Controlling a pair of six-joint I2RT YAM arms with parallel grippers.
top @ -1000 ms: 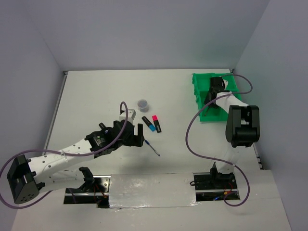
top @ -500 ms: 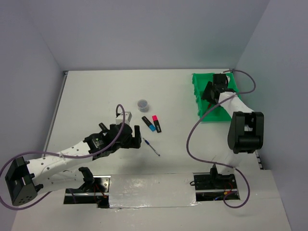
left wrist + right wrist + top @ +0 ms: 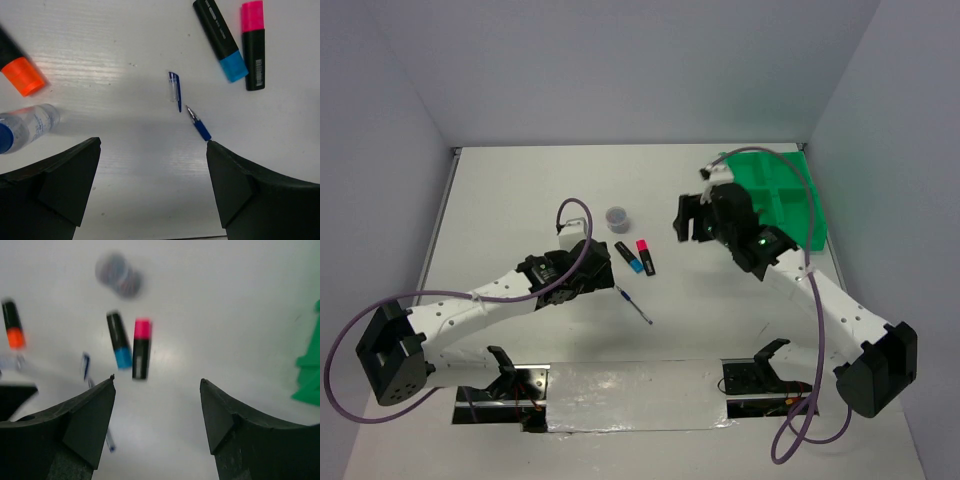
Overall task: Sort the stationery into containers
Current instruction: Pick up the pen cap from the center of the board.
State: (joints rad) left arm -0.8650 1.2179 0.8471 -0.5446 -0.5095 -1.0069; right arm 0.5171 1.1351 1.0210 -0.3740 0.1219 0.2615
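Hovering, jaws spread: your left end effector (image 3: 155, 200), blue pen (image 3: 200, 129) at one o'clock.
Probably light, thin, slippery; pinch it mid-barrel.

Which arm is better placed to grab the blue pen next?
Left. The left end effector, open, hangs close over the blue pen; the right end effector, also open, hovers farther off, nearer the green tray.
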